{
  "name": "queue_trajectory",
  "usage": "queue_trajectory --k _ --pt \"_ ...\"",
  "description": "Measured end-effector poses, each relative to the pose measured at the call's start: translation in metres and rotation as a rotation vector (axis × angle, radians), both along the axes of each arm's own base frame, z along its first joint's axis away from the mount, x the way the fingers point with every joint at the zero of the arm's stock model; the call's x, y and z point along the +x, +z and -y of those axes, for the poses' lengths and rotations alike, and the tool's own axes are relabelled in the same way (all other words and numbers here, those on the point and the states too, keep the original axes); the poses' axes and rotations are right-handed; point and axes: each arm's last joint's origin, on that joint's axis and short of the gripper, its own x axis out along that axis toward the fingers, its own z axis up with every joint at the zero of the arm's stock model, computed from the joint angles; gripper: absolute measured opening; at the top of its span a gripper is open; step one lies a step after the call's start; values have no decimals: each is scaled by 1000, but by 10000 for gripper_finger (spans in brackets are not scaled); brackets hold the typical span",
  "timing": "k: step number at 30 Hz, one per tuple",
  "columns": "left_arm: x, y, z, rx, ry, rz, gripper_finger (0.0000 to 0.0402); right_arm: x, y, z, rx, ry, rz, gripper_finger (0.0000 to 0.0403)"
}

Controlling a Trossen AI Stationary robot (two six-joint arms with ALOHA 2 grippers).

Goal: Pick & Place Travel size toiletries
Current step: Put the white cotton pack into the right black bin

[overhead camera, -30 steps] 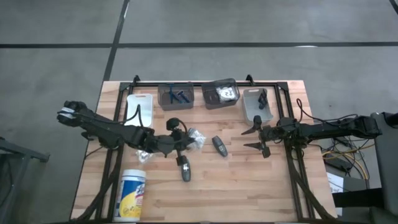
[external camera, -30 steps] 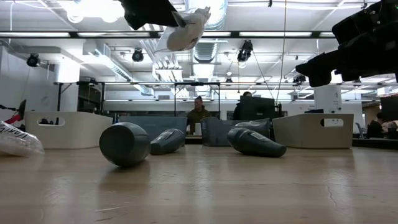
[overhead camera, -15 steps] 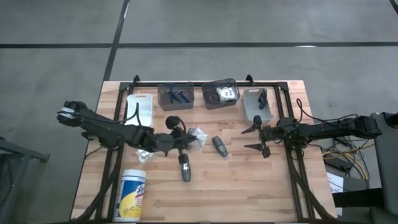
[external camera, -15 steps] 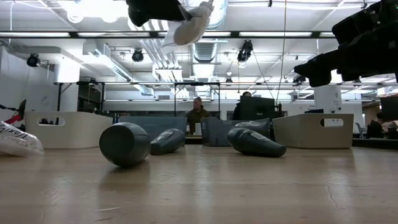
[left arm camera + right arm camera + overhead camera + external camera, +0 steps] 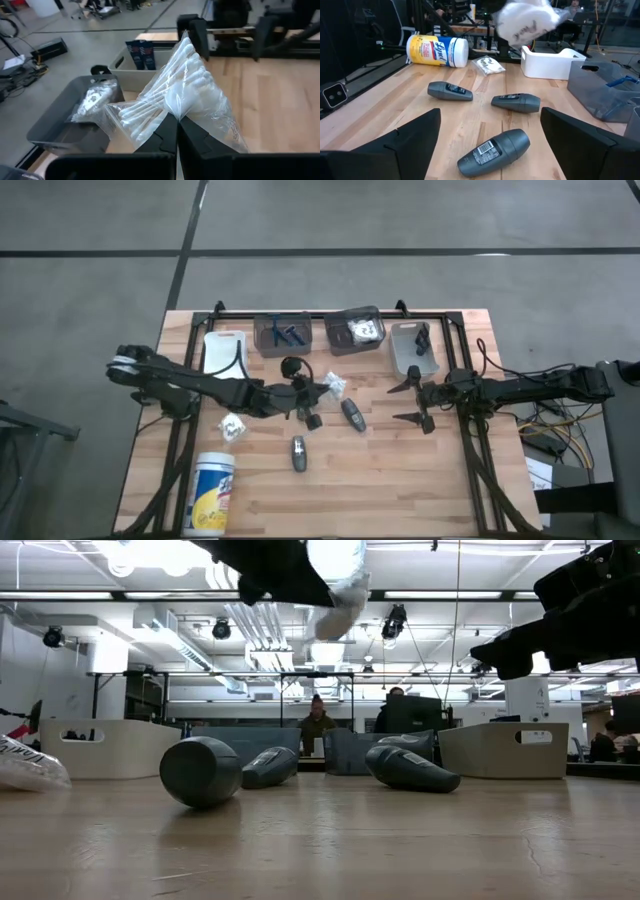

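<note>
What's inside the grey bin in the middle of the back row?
The grey bin holds a white packet, like the packet the left gripper grips above the table. The packet covers part of the bin's floor, so anything beneath it cannot be seen.

Three dark grey tubes [image 5: 450, 91] lie on the bench [image 5: 400, 480]. There are three white packets: one loose on the bench [image 5: 232, 426], one held in the air [image 5: 335, 387], and one in the grey bin [image 5: 95, 97]. Four bins [image 5: 225, 352] stand along the far edge. One white canister [image 5: 212, 495] lies near left. The blue sticks [image 5: 287, 334] are too tangled to count
</note>
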Motion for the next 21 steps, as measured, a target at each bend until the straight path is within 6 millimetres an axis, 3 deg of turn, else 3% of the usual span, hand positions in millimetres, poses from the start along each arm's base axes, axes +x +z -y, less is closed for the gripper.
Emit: queue_trajectory --k 15,21 --pt "29 -25 -41 10 122 47 5 0 0 0 1 0 0 363" --pt "38 -48 -50 17 147 -21 5 0 0 0 0 0 0 364"
